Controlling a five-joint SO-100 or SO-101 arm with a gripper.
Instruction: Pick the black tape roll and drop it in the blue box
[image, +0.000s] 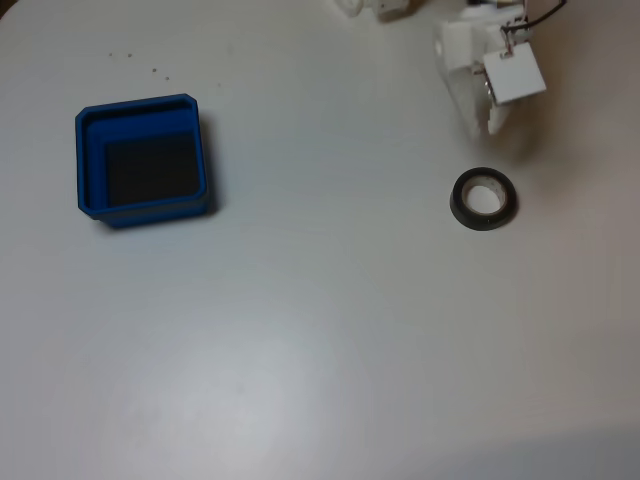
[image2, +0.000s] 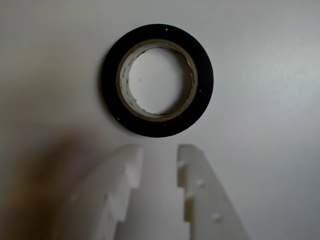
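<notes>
You see nothing standing between the white two-finger gripper (image2: 160, 152) and the small black ring of tape with its pale beige core (image2: 157, 80); in the wrist view the roll lies flat just beyond the fingertips, untouched, and the jaws stand spread with a clear gap. In the fixed view you find one roll (image: 484, 197) at right, one square bright-blue plastic box with a dark floor (image: 143, 160) well apart at left, and a few dark specks (image: 153, 70) on the plain pale grey table (image: 330, 330)

The work surface is a plain white table (image: 320, 340). Lighting is soft and diffuse. A few small dark specks (image: 140, 60) mark its upper left in the fixed view.
</notes>
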